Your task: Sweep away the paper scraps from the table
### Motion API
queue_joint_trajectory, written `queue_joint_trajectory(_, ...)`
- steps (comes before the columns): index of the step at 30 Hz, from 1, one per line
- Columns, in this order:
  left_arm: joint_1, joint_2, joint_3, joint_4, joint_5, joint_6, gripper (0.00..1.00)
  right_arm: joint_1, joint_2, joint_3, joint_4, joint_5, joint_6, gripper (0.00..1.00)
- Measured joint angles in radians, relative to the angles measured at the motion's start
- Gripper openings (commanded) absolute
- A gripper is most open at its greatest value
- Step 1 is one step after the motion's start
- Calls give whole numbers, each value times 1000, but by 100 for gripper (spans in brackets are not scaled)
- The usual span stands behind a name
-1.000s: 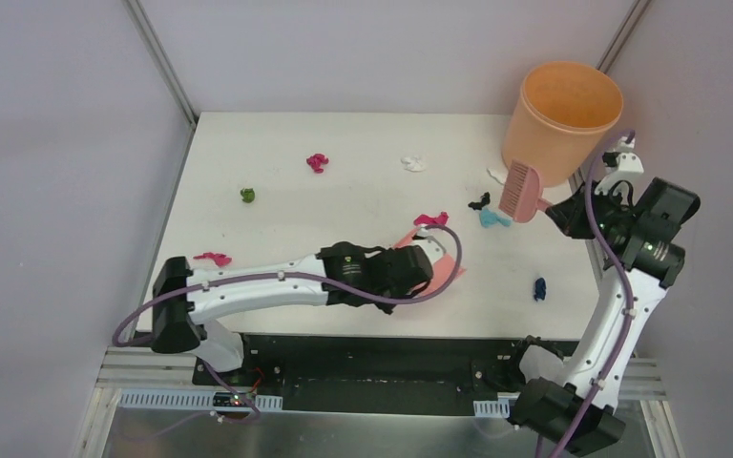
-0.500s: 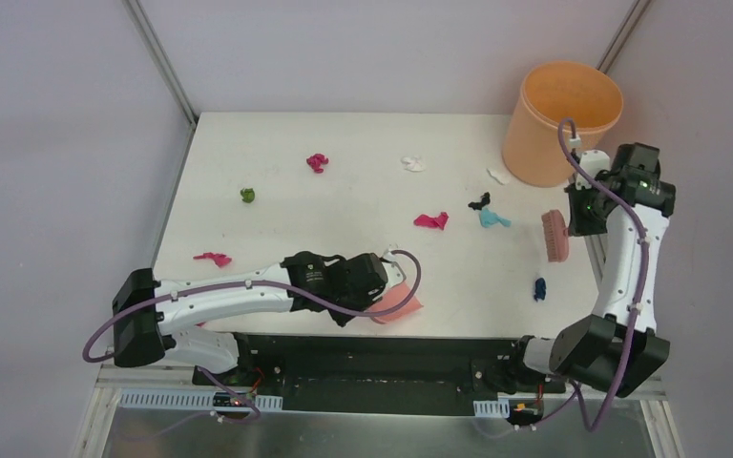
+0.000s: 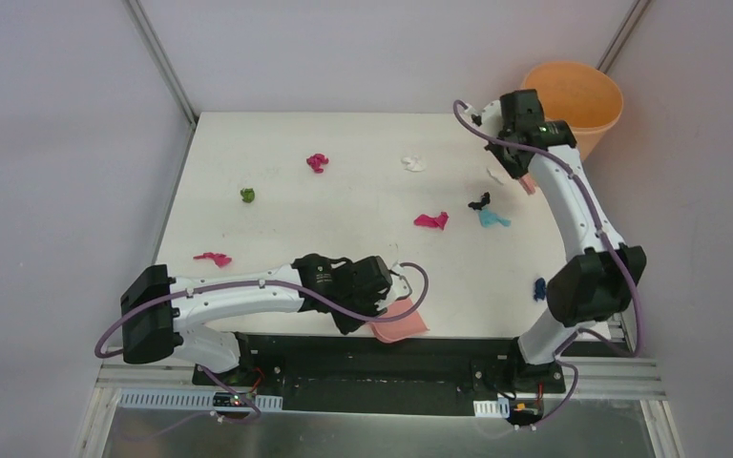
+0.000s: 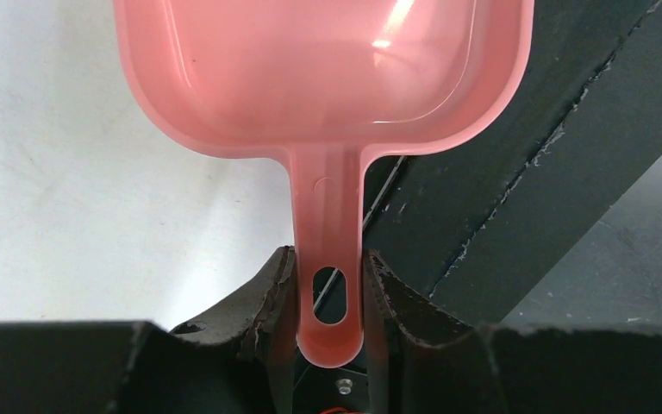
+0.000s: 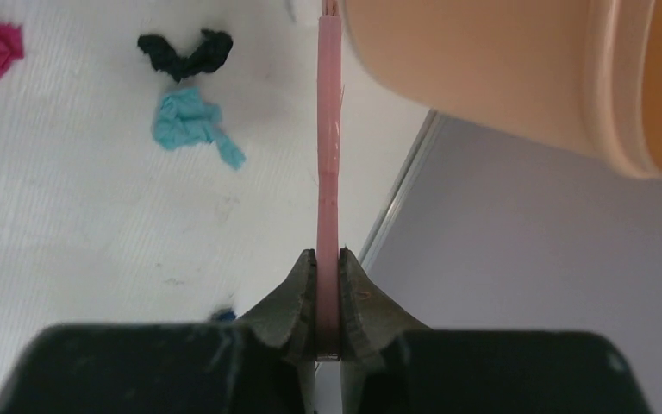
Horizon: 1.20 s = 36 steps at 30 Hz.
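Paper scraps lie scattered on the white table (image 3: pixel 344 253): magenta (image 3: pixel 317 162), green (image 3: pixel 247 195), white (image 3: pixel 413 164), magenta (image 3: pixel 430 220), black (image 3: pixel 480 200), teal (image 3: pixel 492 218), magenta (image 3: pixel 213 258) and dark blue (image 3: pixel 539 288). At the front edge, my left gripper (image 3: pixel 382 294) (image 4: pixel 329 259) is shut on the handle of the pink dustpan (image 3: pixel 401 322) (image 4: pixel 323 69), whose pan hangs partly over the edge. My right gripper (image 3: pixel 518 164) (image 5: pixel 328 259) is shut on the thin handle of the pink brush (image 3: pixel 528 183) (image 5: pixel 328 147) at the back right, beside the black (image 5: pixel 177 53) and teal (image 5: pixel 194 125) scraps.
An orange bucket (image 3: pixel 587 95) (image 5: pixel 500 69) stands at the back right corner, right next to the brush. The table's right edge (image 5: pixel 401 190) runs well to the right of the right gripper. A black strip (image 4: pixel 517 172) borders the front edge below the dustpan.
The right arm has swung with the brush from the right edge to the back, next to the bucket. The left arm has drawn the dustpan back to the front edge.
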Motion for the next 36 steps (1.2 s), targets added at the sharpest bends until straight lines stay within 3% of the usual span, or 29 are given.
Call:
queue_joint_trajectory(5,0,-18,8,-10,16,-2,0,69,175,111,84,113,-56,0)
queue_joint_trajectory(13,0,-16,84,-45,-20,-60,0,86,354,134,184,238,-141,0)
queue_joint_trajectory(21,0,30,145,-94,-116,-84,0,90,417,169,72,161,-39,0)
queue_joint_trajectory(26,0,52,146,-138,-148,-84,0,126,362,168,-61,19,84,0)
queue_joint_trajectory(30,0,50,146,-154,-174,-90,0,153,208,135,-128,-107,157,0)
queue_joint_trajectory(36,13,55,151,-183,-213,-84,0,156,-17,84,-154,-118,179,0)
